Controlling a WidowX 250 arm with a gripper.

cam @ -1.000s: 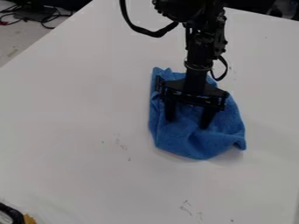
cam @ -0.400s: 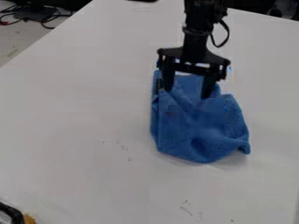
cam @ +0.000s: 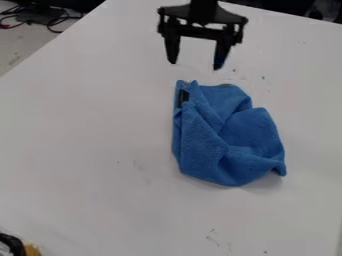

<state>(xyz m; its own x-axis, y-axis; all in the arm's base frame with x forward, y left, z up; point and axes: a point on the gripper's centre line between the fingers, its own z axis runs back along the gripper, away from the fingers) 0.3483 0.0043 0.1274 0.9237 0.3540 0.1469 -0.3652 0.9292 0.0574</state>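
Note:
The black gripper (cam: 196, 65) hangs near the top of the camera view, above and behind the cloth. Its two fingers are spread apart with nothing between them. A blue cloth (cam: 230, 137) lies crumpled and folded on the white table (cam: 87, 140), right of the middle. Folds run down its centre, and one corner points out at the lower right. A small dark tag (cam: 183, 97) shows at its upper left edge. The fingertips and the cloth stand apart.
At the lower left corner sits a black and yellow object (cam: 15, 246), cut off by the edge. Dark cables (cam: 50, 22) lie beyond the table's left edge at the upper left. Small dark marks dot the tabletop.
The gripper has risen off the cloth toward the top of the view, uncovering it. The cloth has shifted very slightly down and right since the first frame.

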